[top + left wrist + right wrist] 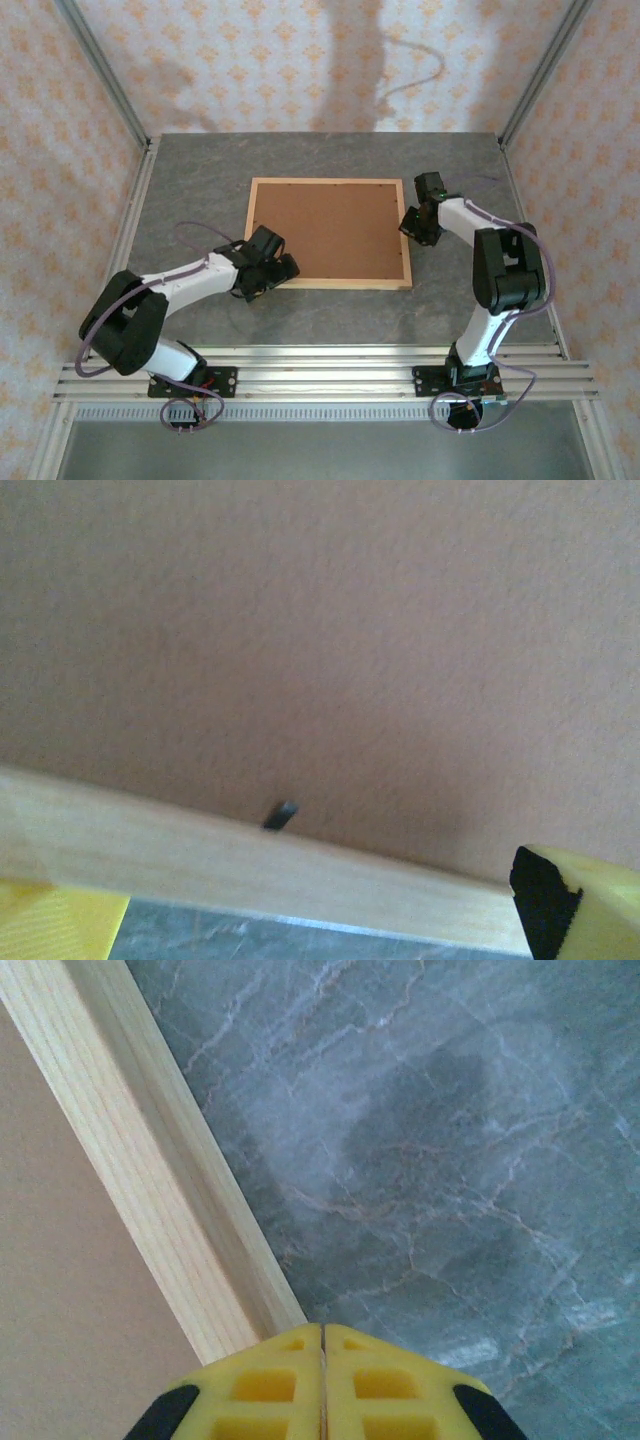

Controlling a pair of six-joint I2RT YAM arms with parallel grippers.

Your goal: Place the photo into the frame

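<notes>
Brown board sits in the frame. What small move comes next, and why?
Probably lift the open left gripper clear of the near-left corner of the thin light-wood frame: the plain brown backing board lies flat inside it, the right gripper rests shut beside the right rail, and neither holds anything.

A robot lab test cell: aluminium posts [107, 75], wallpaper-printed panels [280, 60] and a grey stone-look table [330, 315].
</notes>
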